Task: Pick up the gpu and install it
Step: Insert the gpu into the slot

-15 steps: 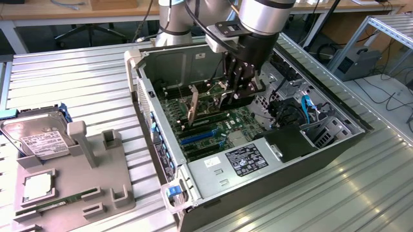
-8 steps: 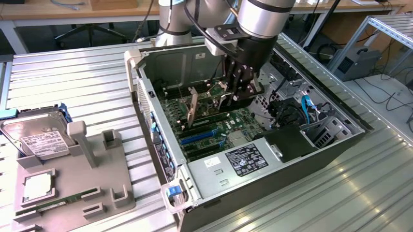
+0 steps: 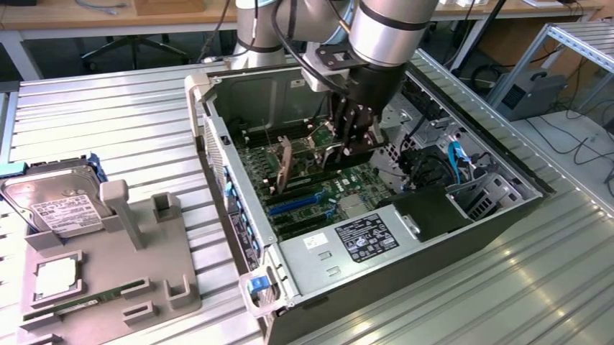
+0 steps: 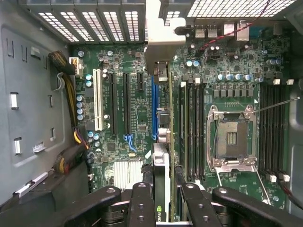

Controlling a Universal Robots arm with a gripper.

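The gpu [image 4: 161, 165] stands edge-on between my fingers in the wrist view. Its silver bracket [image 4: 158, 45] reaches the vented rear wall of the open computer case [image 3: 216, 129]. The card runs along the blue slot [image 4: 154, 109] on the motherboard; I cannot tell whether it is seated. In the exterior view my gripper [image 3: 347, 147] is down inside the case, shut on the gpu [image 3: 284, 171], whose metal bracket is toward the exterior view's left wall. The gripper [image 4: 163, 194] grips the card near its fan end.
The empty CPU socket [image 4: 232, 137] and memory slots [image 4: 191, 127] lie beside the card. Cable bundles [image 4: 71, 85] hang at the case wall. A power supply [image 3: 384, 233] fills the near end. A grey fixture [image 3: 115, 273] outside holds a hard drive [image 3: 57, 208] and a memory stick [image 3: 77, 305].
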